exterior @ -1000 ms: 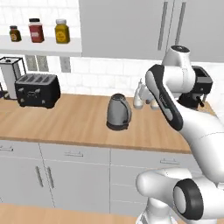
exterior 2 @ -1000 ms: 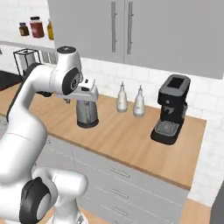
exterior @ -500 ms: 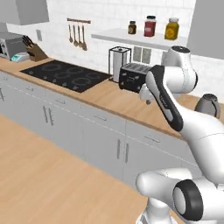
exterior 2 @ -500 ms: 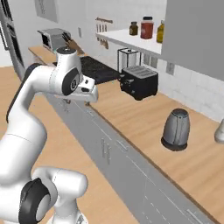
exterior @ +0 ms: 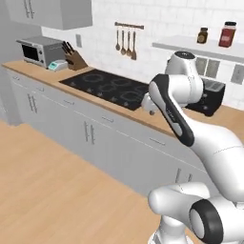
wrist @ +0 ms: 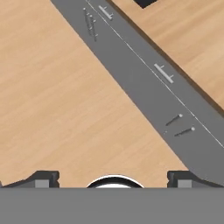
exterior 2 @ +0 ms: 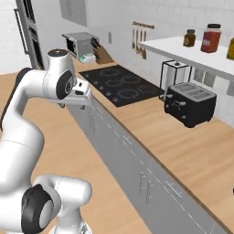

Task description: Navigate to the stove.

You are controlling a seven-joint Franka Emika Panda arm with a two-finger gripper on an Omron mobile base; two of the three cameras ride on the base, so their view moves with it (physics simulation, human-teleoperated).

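base has swung along the desk — whole view shifted, toaster [exterior: 206, 96] now right | stove [exterior: 112, 88] set in desk, ahead-left of gripper [wrist: 113, 176], long axis along desk edge | jaws wide, holding nothing

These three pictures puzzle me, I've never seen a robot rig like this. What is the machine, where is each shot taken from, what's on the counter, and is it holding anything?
It is a rendered kitchen with a white arm on a driving base. Two cameras ride behind the arm, left and right; the third sits on the hand, looking down at floor and cabinet fronts. On the counter lie the black stove, a toaster, a knife block and a microwave; jars stand on a shelf. The gripper is spread wide and holds nothing.
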